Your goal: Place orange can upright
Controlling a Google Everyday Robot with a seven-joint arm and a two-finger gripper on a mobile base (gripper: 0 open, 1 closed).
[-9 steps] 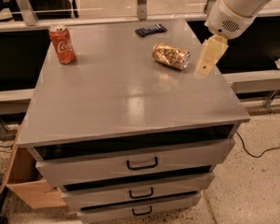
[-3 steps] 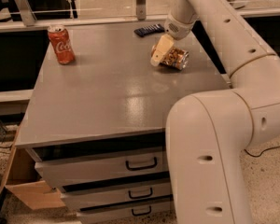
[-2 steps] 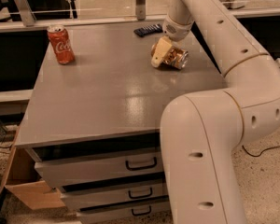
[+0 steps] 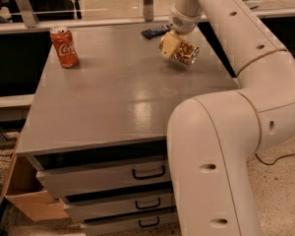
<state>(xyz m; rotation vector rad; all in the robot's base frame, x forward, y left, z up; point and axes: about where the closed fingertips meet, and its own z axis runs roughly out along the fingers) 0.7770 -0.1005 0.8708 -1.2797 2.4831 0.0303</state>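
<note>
The orange can [image 4: 185, 52] is golden-orange with a brownish pattern. It lies on its side, tilted, at the back right of the grey tabletop [image 4: 108, 92], and seems lifted a little above it. My gripper [image 4: 172, 47] comes down from above and is closing on the can's left end, with one cream finger [image 4: 166, 43] showing in front. The can's silver end points right and toward the front.
A red cola can [image 4: 64, 46] stands upright at the back left corner. A dark flat device [image 4: 155, 32] lies at the back edge behind my gripper. My arm [image 4: 226, 132] fills the right side and front. Drawers [image 4: 103, 176] sit below the top, and a cardboard box [image 4: 24, 200] is at the lower left.
My gripper came in from the right and is closing on the orange can's left end. In the last second the can has risen slightly off the tabletop.
</note>
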